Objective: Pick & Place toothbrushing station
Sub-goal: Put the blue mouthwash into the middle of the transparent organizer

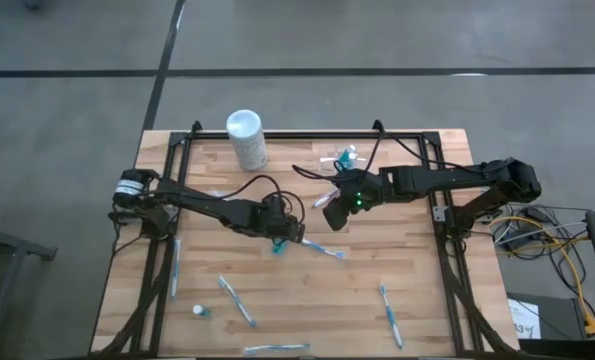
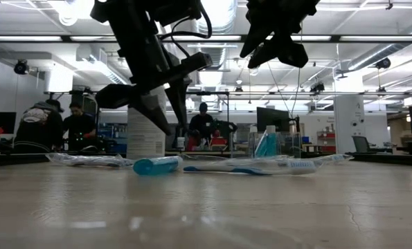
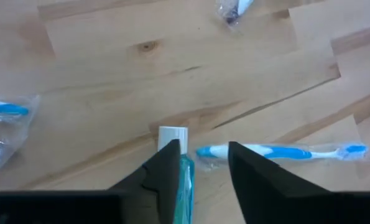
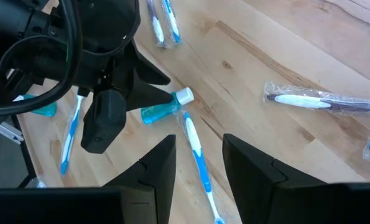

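Observation:
The toothbrushing station, a small clear holder [image 1: 347, 158] with something teal in it, stands near the table's far edge [image 2: 268, 144]. No gripper touches it. My left gripper [image 3: 203, 146] hangs open just above mid-table, over a teal tube with a white cap [image 3: 186, 180] that lies flat on the wood [image 2: 157, 166]. In the low view its fingertips [image 2: 171, 126] stand clear of the tube. A wrapped blue-and-white toothbrush [image 3: 278, 152] lies beside the tube. My right gripper [image 4: 199, 138] hovers open higher up [image 1: 329, 210], between the holder and the tube, with nothing between its fingers.
A tall white cylinder with a round lid [image 1: 245, 138] stands at the far edge, left of the holder. Several wrapped toothbrushes [image 1: 237, 300] [image 1: 390, 315] lie across the near half, and one [image 4: 309, 99] lies near the holder. People sit in the room beyond the table.

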